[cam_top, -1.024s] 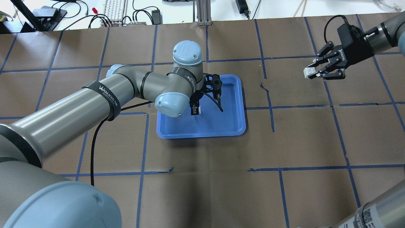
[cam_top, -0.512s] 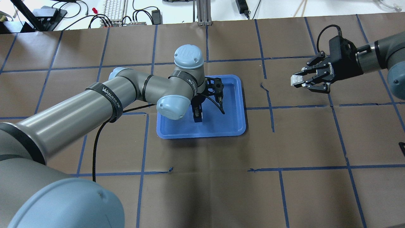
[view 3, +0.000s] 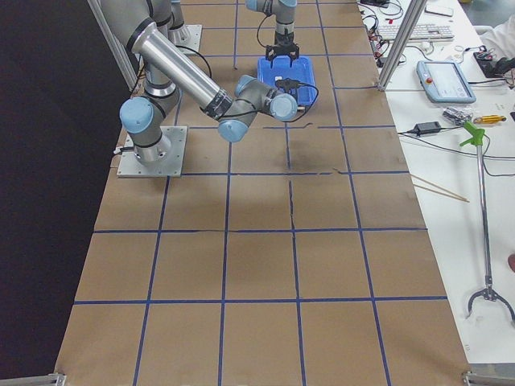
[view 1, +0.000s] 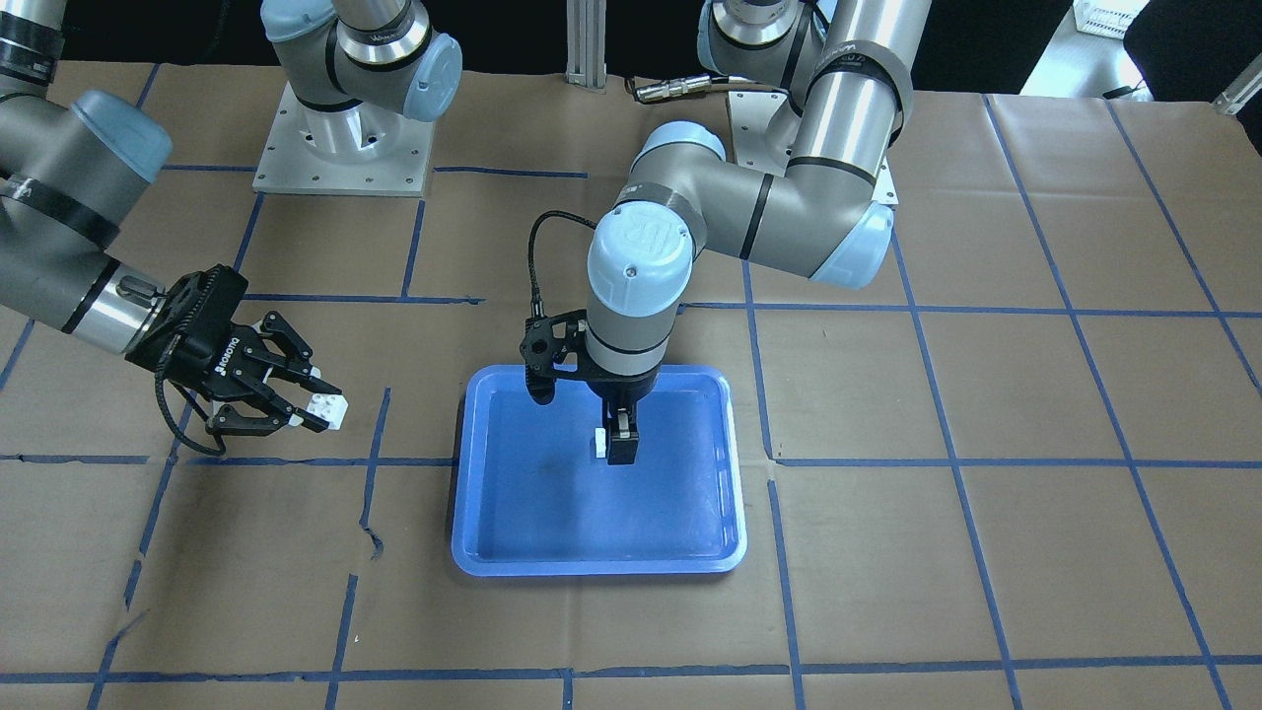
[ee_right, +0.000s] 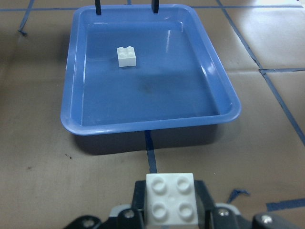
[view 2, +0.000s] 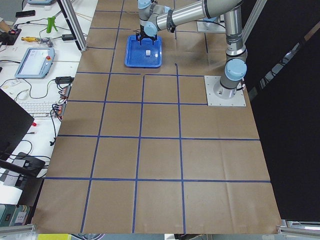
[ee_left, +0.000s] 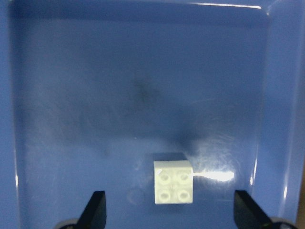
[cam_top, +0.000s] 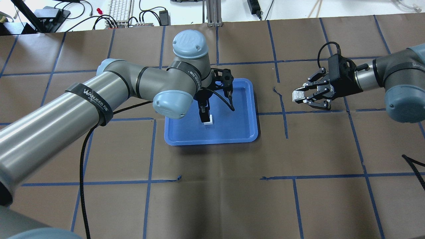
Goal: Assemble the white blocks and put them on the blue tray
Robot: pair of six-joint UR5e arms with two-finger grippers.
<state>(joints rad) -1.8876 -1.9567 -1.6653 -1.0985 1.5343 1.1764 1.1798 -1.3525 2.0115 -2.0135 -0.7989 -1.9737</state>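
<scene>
The blue tray lies mid-table. One white block sits studs up on its floor, also in the left wrist view and the right wrist view. My left gripper hangs open just above it, its fingertips wide on either side and not touching. My right gripper is shut on the second white block, held above the paper to the tray's right, studs up in the right wrist view. In the front view that block is left of the tray.
Brown paper with a blue tape grid covers the table. A keyboard and cables lie beyond the far edge. The left arm's black cable hangs over the paper left of the tray.
My right gripper has carried its white block leftward toward the tray. My left arm has shifted a little, and the other block now shows free on the tray floor below the gripper.
</scene>
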